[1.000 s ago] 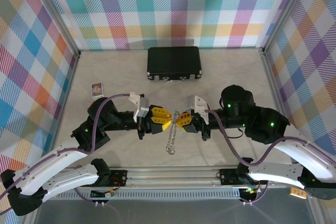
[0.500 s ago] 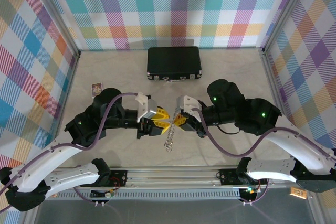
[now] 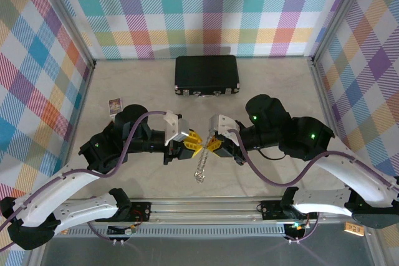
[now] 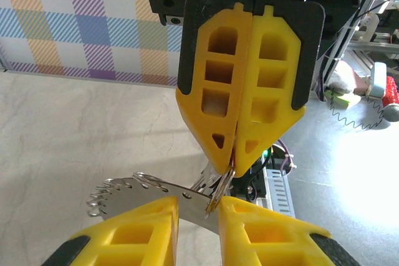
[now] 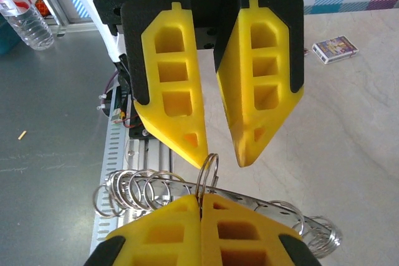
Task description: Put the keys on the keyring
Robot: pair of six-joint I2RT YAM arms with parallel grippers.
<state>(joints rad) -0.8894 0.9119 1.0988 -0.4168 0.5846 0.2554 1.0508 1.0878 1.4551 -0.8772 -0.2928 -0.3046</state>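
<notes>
Top external view has both arms drawn in toward each other, as they were a second ago, so the left pincer [image 3: 194,144] and right pincer [image 3: 212,144] still meet tip to tip over the table [image 3: 280,91]. A metal strip lined with rings dangles beneath them, and over the last half second almost nothing moves. You are, I judge, at the threading itself, and it is not yet done. Right wrist view gives you what the overhead cannot: the right pincer is clamped shut on the keyring [image 5: 208,175], which stands edge-up. The left pincer's fingers [image 5: 168,91] stand slightly apart just above it, clamping nothing you can see. Left wrist view adds a flat metal strip with holes and rings running toward the gap between the left tips, but you cannot tell whether it has entered the keyring.
</notes>
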